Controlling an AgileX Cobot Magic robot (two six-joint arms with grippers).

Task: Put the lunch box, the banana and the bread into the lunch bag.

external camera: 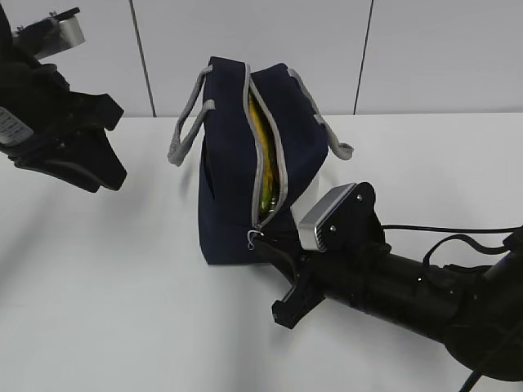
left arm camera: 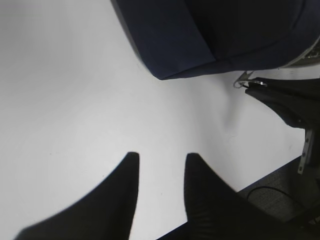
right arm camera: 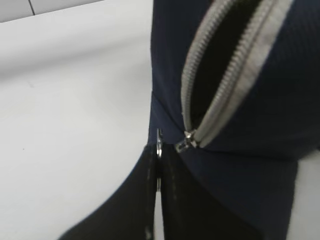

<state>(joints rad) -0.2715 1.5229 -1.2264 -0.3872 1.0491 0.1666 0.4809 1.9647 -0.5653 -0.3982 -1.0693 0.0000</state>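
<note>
The navy lunch bag (external camera: 237, 155) stands on the white table (external camera: 122, 310), its grey zipper open along the top. Yellow shows inside the opening, the banana (external camera: 260, 131). The lunch box and the bread are hidden. My right gripper (right arm camera: 159, 150) is shut on the zipper's ring pull (right arm camera: 159, 137) at the bag's near lower end; the slider (right arm camera: 189, 139) sits just beside it. In the exterior view that gripper (external camera: 274, 249) is at the bag's front corner. My left gripper (left arm camera: 161, 159) is open and empty, raised above the table left of the bag (left arm camera: 210, 35), and it also shows in the exterior view (external camera: 106, 163).
The bag's grey handles (external camera: 186, 122) hang to the left and right of its top. A black cable (external camera: 441, 237) runs over the table by the right arm. A white wall stands behind the table. The table's near edge shows in the left wrist view (left arm camera: 270, 172).
</note>
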